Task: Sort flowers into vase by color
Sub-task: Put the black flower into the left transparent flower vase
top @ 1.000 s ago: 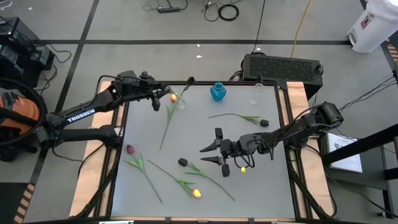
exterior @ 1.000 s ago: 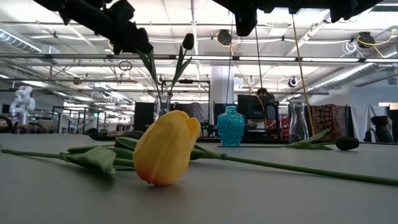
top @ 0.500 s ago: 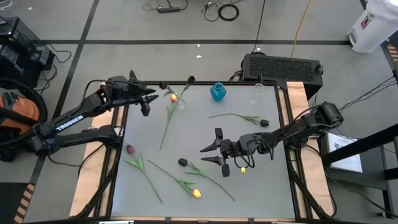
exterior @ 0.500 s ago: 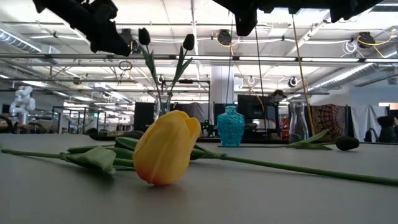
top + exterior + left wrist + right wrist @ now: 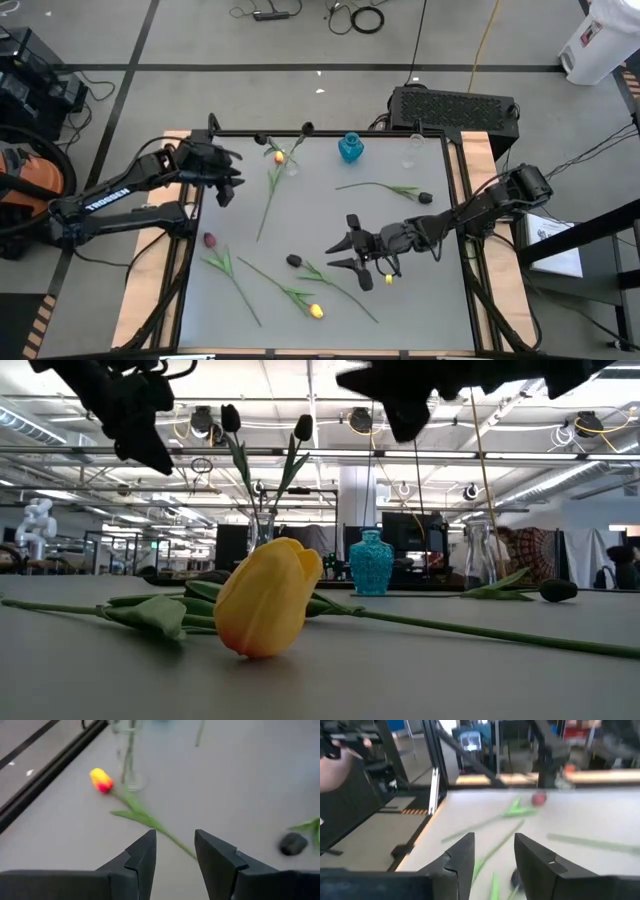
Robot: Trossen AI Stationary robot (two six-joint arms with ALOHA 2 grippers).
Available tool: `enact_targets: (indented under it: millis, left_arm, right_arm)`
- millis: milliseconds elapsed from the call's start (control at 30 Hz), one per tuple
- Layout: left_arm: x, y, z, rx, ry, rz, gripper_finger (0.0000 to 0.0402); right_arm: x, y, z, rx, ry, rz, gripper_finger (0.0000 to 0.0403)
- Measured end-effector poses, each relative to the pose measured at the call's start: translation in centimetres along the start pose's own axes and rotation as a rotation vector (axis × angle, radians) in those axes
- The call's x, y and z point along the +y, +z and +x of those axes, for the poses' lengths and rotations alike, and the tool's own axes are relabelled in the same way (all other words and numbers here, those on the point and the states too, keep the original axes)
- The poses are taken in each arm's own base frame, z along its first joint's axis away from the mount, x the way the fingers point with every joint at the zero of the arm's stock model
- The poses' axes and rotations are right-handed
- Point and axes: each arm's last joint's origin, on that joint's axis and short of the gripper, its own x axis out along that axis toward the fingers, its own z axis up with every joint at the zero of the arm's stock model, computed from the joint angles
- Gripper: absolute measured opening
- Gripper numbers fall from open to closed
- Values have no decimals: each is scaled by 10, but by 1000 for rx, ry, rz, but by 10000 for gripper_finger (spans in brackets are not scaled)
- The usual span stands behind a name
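Two black flowers [image 5: 262,139] stand by their stems in a clear vase [image 5: 291,166] at the far left. A yellow-red flower [image 5: 279,157] lies beside it. A blue vase [image 5: 349,148] and a second clear vase [image 5: 412,150] stand along the far edge. On the table lie a black flower [image 5: 425,198], a dark red one [image 5: 210,240], another black one [image 5: 293,261] and a yellow one [image 5: 316,311]. My left gripper [image 5: 228,182] hangs open and empty left of the clear vase. My right gripper [image 5: 350,252] hovers open at mid-table, above the green stems.
The black frame rail [image 5: 190,215] runs along the table's left edge under my left arm. A black box [image 5: 455,108] sits behind the far right corner. Bare tabletop [image 5: 330,215] lies between the two grippers.
My left gripper has drawn back from the clear vase toward the table's left edge and tipped downward, staying open. The black flower it stood at stays upright in the vase. My right gripper has tipped down a little.
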Motion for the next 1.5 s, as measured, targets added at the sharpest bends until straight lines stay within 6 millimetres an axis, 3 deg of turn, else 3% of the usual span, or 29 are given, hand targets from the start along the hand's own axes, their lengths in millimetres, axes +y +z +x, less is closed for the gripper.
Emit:
enact_targets:
  millis: [300,633,900,1133,1267,1500]
  left_arm:
    - [-22,-1,1,11,-118,4,141]
    - [-60,9,-4,-123,-338,54,141]
    - [-86,8,-13,-179,-478,114,141]
    - [-99,1,-18,-184,-475,125,141]
    - [-106,-3,-21,-196,-459,131,141]
    - [-119,-9,-18,-183,-435,178,141]
  right_arm:
    - [9,-11,-2,91,3,128,130]
    - [23,-25,1,130,-42,168,130]
    - [32,-49,45,307,-88,157,130]
    - [32,-38,79,488,-211,127,130]
    - [33,-33,92,564,-259,141,130]
    - [26,-50,98,683,-359,175,130]
